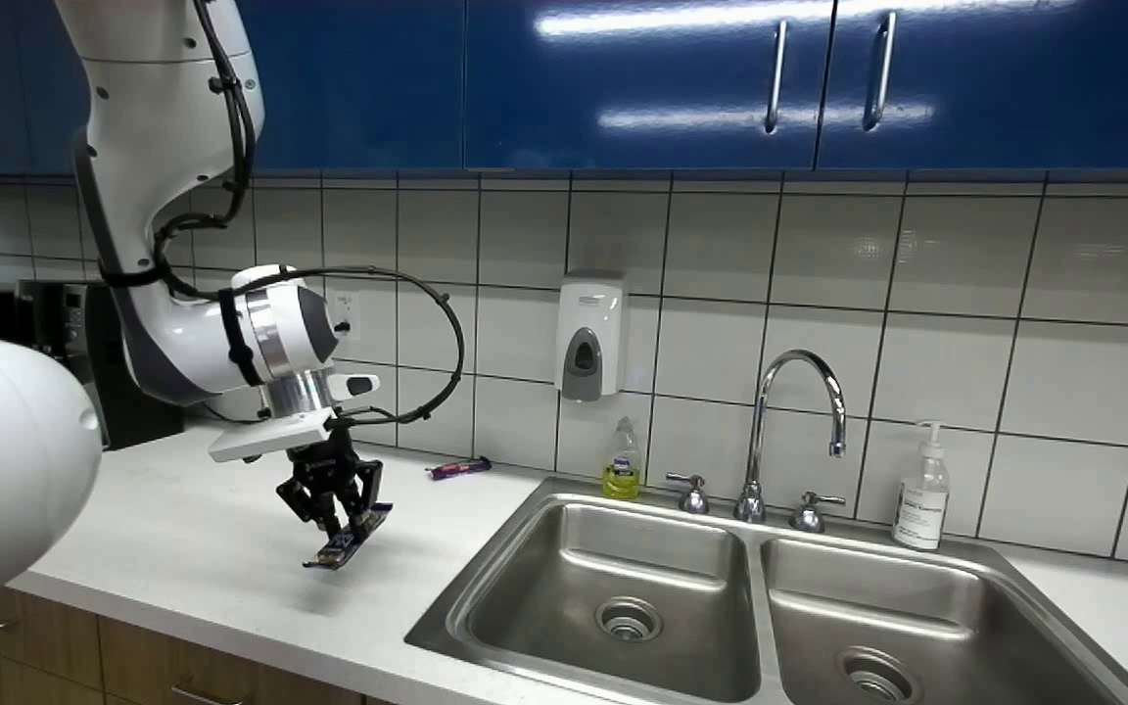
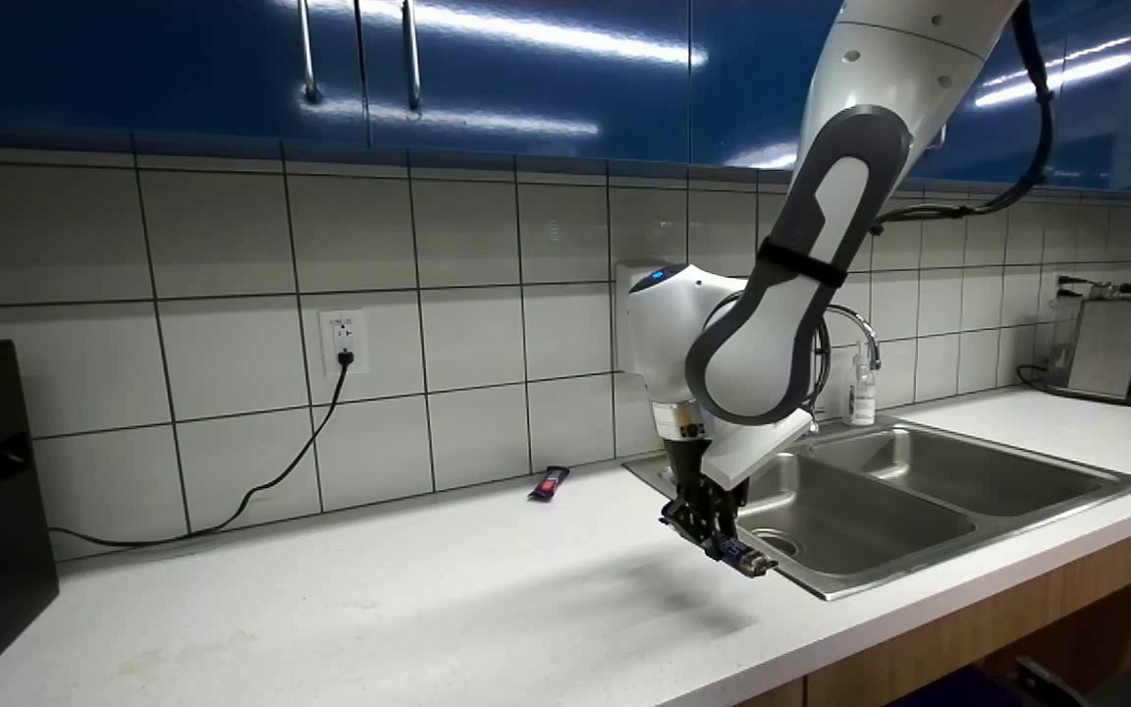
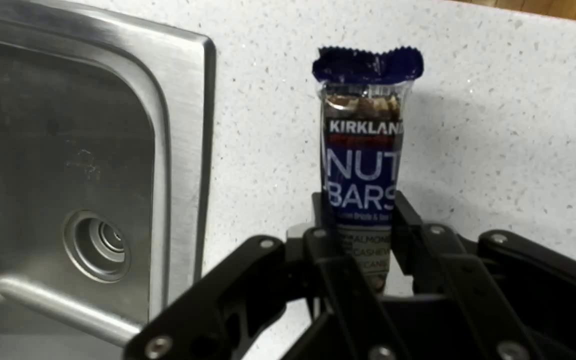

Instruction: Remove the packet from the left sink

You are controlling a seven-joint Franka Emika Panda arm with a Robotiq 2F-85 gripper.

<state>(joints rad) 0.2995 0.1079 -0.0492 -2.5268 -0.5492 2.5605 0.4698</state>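
In an exterior view the gripper (image 1: 349,527) is closed in on the packet (image 1: 337,550), holding it in the air above the bench (image 1: 187,534), its near end pointing to eight o'clock; the left sink (image 1: 544,597) lies between three and four o'clock from the gripper, well apart; a purple-and-red wrapper (image 1: 458,468) lies on the bench at two o'clock; a soap bottle (image 1: 622,472) stands at the left sink's twelve o'clock edge.

In an exterior view a wall outlet (image 2: 342,336) sits at ten o'clock from the gripper; the packet juts from the grip toward four o'clock; the purple-and-red wrapper lies between nine and ten o'clock.

In the wrist view the fingers (image 3: 406,217), at six o'clock, press both long edges of the packet, marked NUT BARS; its dark blue crimped end points to twelve o'clock; the left sink, with its drain (image 3: 97,246), is at nine o'clock, apart from it.
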